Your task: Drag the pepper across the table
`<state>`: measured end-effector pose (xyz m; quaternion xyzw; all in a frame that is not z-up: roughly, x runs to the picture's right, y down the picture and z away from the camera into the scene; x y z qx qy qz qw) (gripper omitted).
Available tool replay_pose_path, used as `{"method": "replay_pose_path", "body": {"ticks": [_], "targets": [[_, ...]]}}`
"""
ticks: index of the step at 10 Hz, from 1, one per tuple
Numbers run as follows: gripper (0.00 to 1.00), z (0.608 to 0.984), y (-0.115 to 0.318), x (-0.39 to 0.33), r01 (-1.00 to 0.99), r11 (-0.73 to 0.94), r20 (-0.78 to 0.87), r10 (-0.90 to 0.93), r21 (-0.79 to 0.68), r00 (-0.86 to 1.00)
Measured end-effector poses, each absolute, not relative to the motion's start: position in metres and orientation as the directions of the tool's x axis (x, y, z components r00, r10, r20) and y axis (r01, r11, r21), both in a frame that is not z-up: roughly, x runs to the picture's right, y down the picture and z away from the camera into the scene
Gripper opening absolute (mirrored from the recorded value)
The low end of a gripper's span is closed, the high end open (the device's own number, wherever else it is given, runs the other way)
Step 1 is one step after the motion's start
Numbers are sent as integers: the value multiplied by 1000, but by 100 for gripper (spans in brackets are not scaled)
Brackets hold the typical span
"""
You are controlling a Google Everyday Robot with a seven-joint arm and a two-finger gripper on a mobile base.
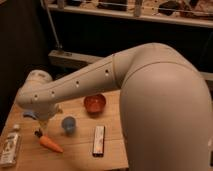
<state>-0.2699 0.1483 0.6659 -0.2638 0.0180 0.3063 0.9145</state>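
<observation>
Closest to me, the robot's bulky white arm fills the lower right of the frame and hides that side of the table. At the lower left lies a pale bottle. Just right of it is the pepper, flat on the wood, with its stem toward the upper left. A pale packet lies further right. Above the stem hangs the gripper, jaws spread and holding nothing, apart from the pepper. A blue cup stands just beside it, with a blue cloth to the left and a red bowl further back. I'd worry that a touch on one end only will make the tapered pepper pivot or roll away. A rightward drag could also knock the cup or the packet.
</observation>
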Motion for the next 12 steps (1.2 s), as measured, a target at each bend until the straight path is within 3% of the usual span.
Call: {"method": "replay_pose_path", "body": {"ticks": [7,12], "targets": [[65,668,150,-265,-587,664,-190,573,-463,797],[65,670,184,-283,-583,619,-147,609,-526,780]]}}
